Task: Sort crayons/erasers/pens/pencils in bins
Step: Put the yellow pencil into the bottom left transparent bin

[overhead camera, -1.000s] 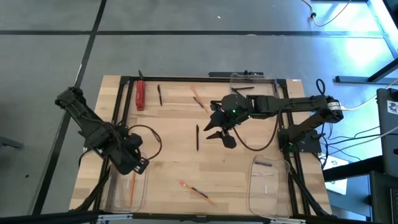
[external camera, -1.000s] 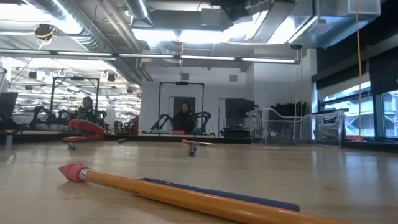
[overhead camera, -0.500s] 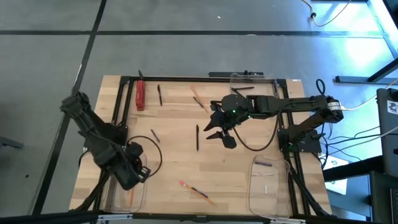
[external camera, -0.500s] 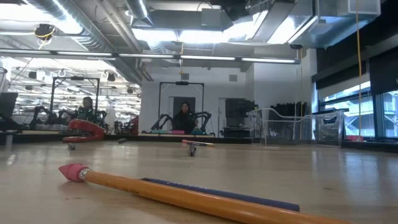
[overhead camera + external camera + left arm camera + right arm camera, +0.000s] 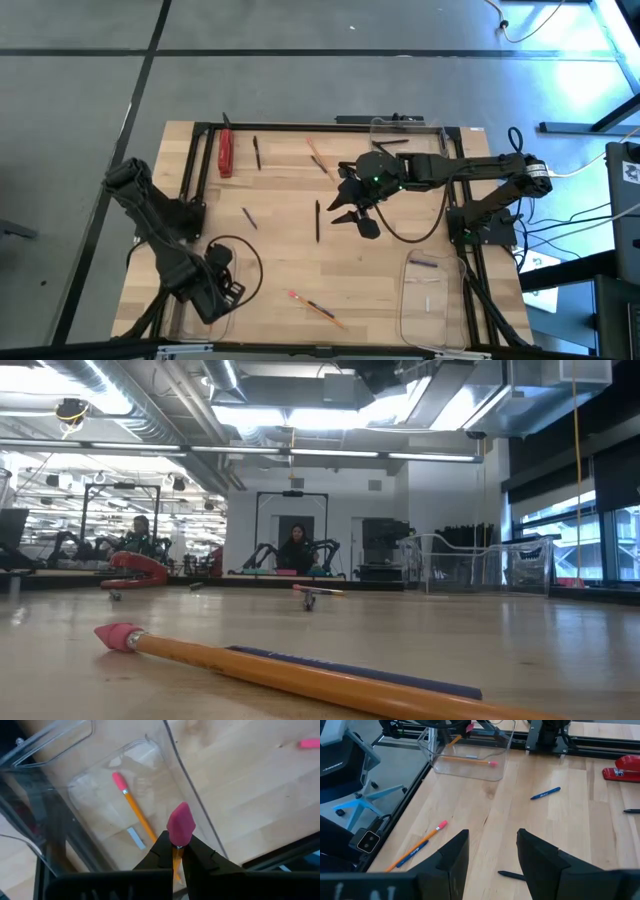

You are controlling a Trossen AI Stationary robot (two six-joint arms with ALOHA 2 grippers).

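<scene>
L gripper [image 5: 176, 851]: jaws clenched on a pencil [image 5: 180, 827], pink eraser end sticking up out of the pinch, shaft running down between the fingers, so its long axis is roughly upright. It hangs over the near-left clear bin [image 5: 205, 312], directly above the bin floor, where another pencil [image 5: 134, 809] already lies flat along the bin's length. My read: the drop only needs the held pencil inside the walls; it looks inside, but close to the bin's long side wall [image 5: 185, 780], so a tilt on release could tip it over the rim.

R gripper [image 5: 490, 855]: jaws part open, hovering mid-counter w/ nothing between them. A black pen [image 5: 318, 221] lies just beside it on the wood, long axis front-to-back; R arm is far nearer to it than L.

Further out: a pencil w/ a blue stick beside it [image 5: 315, 308] at the near middle, a short dark crayon [image 5: 249, 217] left of centre, another pencil [image 5: 319, 158] and pen [image 5: 257, 152] toward the far edge, red stapler [image 5: 226, 152] far left. Second bin [image 5: 432, 297] near right, a third [image 5: 408, 135] far right.

Counter [image 5: 280, 260]: light wood, flat. Beyond it, an open workshop w/ other rigs; people seated far back.
</scene>
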